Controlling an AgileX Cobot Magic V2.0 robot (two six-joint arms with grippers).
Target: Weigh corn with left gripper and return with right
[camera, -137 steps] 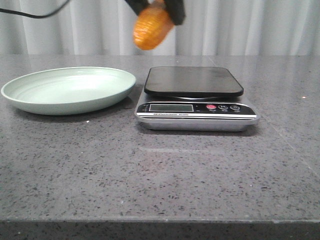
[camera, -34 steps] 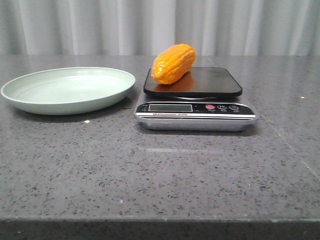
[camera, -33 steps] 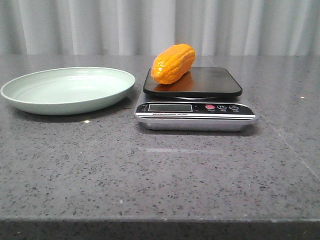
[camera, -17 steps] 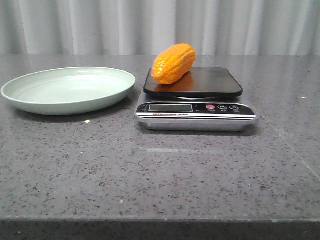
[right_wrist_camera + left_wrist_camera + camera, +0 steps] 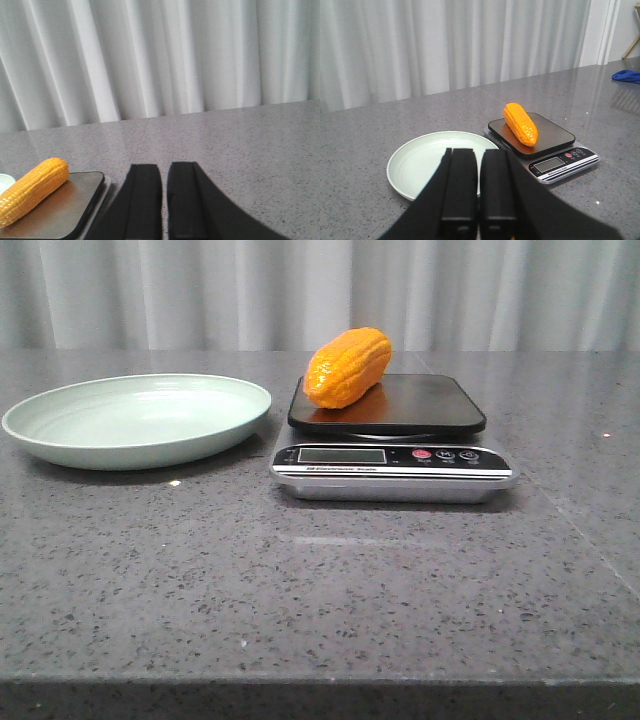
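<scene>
Front view showed corn (image 5: 346,367) lying on scale (image 5: 392,458) w/ plate (image 5: 136,420) beside; only wrist views caught my left gripper (image 5: 479,195) & right gripper (image 5: 164,200), both nearly pressed together, empty.

One corn (image 5: 346,367), lying on one scale (image 5: 392,458) (black platform, silver base). One pale green plate (image 5: 137,420) beside the scale. One grey stone table (image 5: 320,580) under all of it. Two grippers: left gripper (image 5: 479,192) and right gripper (image 5: 164,202), two black fingers each, four fingers in total. One blue cloth (image 5: 627,76) at the table's far edge (seen only from the left wrist).
</scene>
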